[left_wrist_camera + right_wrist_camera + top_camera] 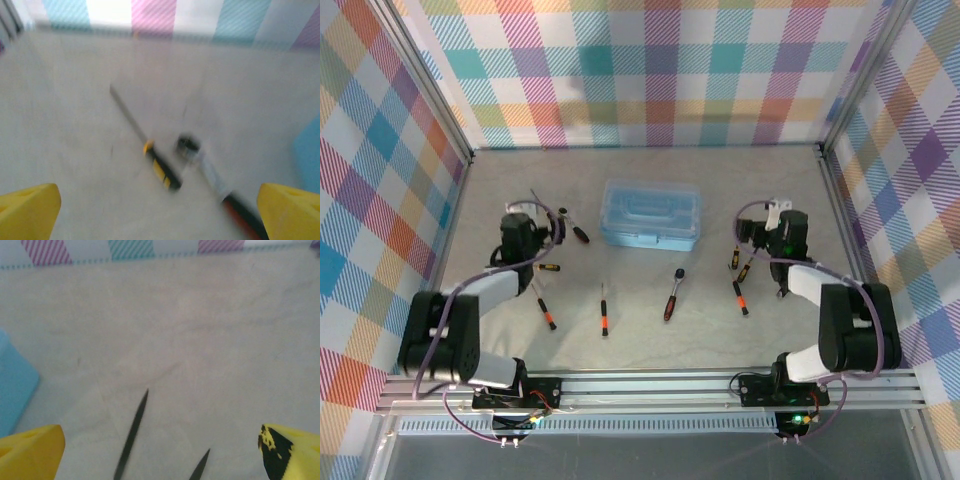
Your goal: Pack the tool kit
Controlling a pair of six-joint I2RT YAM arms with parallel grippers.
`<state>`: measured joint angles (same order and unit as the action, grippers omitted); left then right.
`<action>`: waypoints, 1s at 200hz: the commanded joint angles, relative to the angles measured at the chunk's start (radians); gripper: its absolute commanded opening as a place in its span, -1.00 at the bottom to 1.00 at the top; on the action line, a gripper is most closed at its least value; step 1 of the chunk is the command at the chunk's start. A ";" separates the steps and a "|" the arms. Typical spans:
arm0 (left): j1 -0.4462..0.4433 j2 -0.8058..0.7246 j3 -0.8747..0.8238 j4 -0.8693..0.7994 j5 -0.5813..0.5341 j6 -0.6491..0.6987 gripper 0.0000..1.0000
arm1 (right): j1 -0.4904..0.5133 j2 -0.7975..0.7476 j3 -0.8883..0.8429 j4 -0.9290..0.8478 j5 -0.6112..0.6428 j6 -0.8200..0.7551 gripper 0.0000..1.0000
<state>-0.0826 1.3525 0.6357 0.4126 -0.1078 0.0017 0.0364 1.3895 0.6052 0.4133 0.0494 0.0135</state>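
Centrally, toward the table's [640,170] far side, sits the blue box [650,215], lid down, with the ratchet [673,293] and screwdrivers [605,310] scattered before it. Both arms bend forward, flanking it. Up close, the left gripper [160,212] gapes empty over a blurred screwdriver [160,167]. The right gripper [160,455], equally wide and empty, hovers above two dark tips [132,435].
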 commanded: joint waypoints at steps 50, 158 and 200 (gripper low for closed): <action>0.004 -0.168 0.574 -0.779 0.079 -0.503 0.99 | 0.093 -0.262 0.440 -0.946 0.066 0.596 0.98; -0.057 0.355 0.918 -0.903 0.516 -0.290 0.72 | 0.337 -0.002 0.431 -0.989 -0.049 0.517 0.57; -0.125 0.559 1.104 -1.003 0.495 -0.205 0.72 | 0.442 0.063 0.408 -0.980 -0.020 0.518 0.45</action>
<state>-0.1780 1.8233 1.6531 -0.4870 0.3573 -0.2790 0.4423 1.4311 1.0271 -0.5468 0.0036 0.5385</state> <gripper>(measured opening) 0.860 0.741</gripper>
